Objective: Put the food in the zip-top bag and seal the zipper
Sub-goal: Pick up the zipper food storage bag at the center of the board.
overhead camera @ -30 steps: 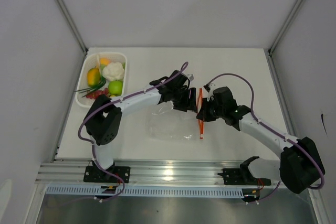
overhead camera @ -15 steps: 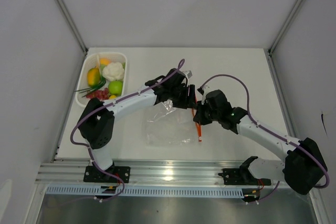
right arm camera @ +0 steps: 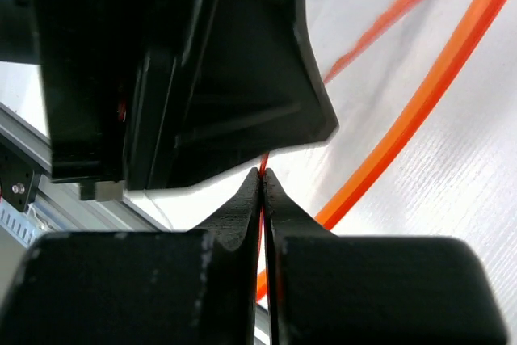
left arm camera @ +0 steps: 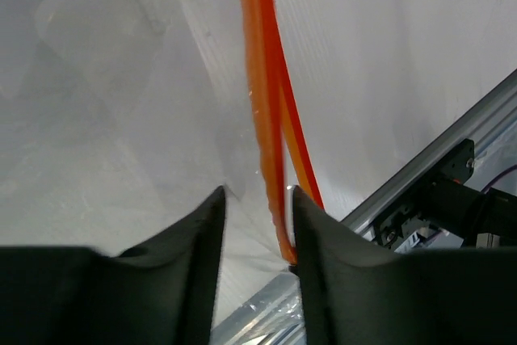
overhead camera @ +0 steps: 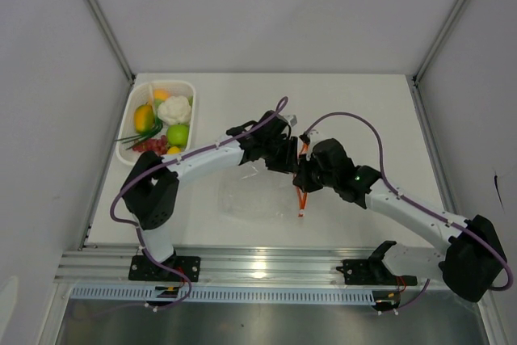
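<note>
The right claw is pinched tight on the orange-red zipper of the zip-top bag, which lies in the middle of the counter. The left claw stands part-open astride the same strip, not clamping it. The food sits in the white basket at far left.

Clear crinkly bag, orange-red zipper; white basket; green apple, white cauliflower, yellow-orange fruit; white table.
</note>
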Robot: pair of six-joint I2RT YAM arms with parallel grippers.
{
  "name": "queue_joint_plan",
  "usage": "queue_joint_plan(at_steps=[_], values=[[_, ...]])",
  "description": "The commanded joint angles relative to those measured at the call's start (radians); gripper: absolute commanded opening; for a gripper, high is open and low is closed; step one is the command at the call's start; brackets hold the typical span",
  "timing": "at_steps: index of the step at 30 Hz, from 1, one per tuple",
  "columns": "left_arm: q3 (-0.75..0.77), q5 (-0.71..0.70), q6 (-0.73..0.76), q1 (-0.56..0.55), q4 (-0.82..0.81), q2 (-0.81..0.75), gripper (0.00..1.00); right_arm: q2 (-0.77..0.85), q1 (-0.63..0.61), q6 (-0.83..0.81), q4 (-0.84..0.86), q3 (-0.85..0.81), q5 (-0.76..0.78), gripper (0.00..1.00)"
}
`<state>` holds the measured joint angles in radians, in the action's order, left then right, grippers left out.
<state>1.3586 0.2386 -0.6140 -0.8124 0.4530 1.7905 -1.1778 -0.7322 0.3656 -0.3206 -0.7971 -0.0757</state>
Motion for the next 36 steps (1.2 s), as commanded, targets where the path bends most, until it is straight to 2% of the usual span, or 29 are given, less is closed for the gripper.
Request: queue_joint_plan(at_steps=[1,3,4,5,6,7,8,10,12,15,16,17,20,23,24,27,28,33,34,36], values=[[0.036,-0.018,0.037,-0.007,0.004,0.003,0.34,0.024,-0.016,0.006,-0.006,-0.057,0.042,0.0],[0.037,-0.012,0.043,-0.007,0.004,0.007,0.24,0.035,-0.016,0.007,-0.011,-0.059,0.045,0.0],[0.039,-0.007,0.048,-0.005,0.007,0.009,0.11,0.038,-0.018,0.009,-0.014,-0.059,0.047,0.0],[0.039,0.005,0.051,-0.005,0.007,0.009,0.04,0.041,-0.018,0.013,-0.017,-0.059,0.047,0.0],[0.037,0.008,0.059,-0.005,0.007,0.007,0.0,0.044,-0.018,0.018,-0.026,-0.06,0.05,0.03],[0.036,0.016,0.063,-0.005,0.007,0.004,0.0,0.047,-0.018,0.025,-0.037,-0.06,0.056,0.03],[0.033,0.022,0.068,-0.007,0.004,0.001,0.01,0.05,-0.018,0.035,-0.047,-0.06,0.059,0.1],[0.025,0.028,0.08,-0.005,0.004,-0.014,0.01,0.07,-0.018,0.041,-0.081,-0.053,0.068,0.15],[0.001,0.036,0.092,-0.005,-0.01,-0.051,0.01,0.098,-0.018,0.068,-0.142,-0.051,0.109,0.24],[-0.048,0.039,0.102,-0.005,-0.039,-0.098,0.0,0.18,-0.018,0.114,-0.234,-0.057,0.21,0.52],[-0.07,0.045,0.103,-0.007,-0.048,-0.13,0.0,0.231,-0.018,0.13,-0.253,-0.057,0.27,0.93],[-0.081,0.051,0.105,-0.005,-0.059,-0.146,0.01,0.256,-0.012,0.153,-0.264,-0.051,0.29,0.99],[-0.122,0.087,0.103,-0.005,-0.091,-0.199,0.0,0.352,0.022,0.246,-0.235,-0.022,0.242,0.99],[-0.157,0.11,0.096,-0.005,-0.117,-0.255,0.01,0.382,0.097,0.227,-0.183,0.009,0.089,0.99],[-0.164,0.111,0.092,-0.005,-0.122,-0.267,0.01,0.376,0.114,0.228,-0.181,0.01,0.082,1.0],[-0.176,0.134,0.079,-0.007,-0.131,-0.301,0.01,0.319,0.116,0.236,-0.172,0.006,0.024,0.91],[-0.18,0.143,0.074,-0.005,-0.135,-0.31,0.01,0.304,0.116,0.242,-0.16,0.009,0.007,0.83],[-0.205,0.169,0.054,-0.005,-0.157,-0.348,0.01,0.261,0.1,0.285,-0.045,0.027,-0.058,0.66],[-0.21,0.172,0.053,-0.005,-0.158,-0.352,0.01,0.254,0.099,0.289,-0.037,0.027,-0.071,0.59],[-0.211,0.176,0.048,-0.005,-0.162,-0.359,0.01,0.235,0.097,0.299,-0.018,0.029,-0.084,0.52]])
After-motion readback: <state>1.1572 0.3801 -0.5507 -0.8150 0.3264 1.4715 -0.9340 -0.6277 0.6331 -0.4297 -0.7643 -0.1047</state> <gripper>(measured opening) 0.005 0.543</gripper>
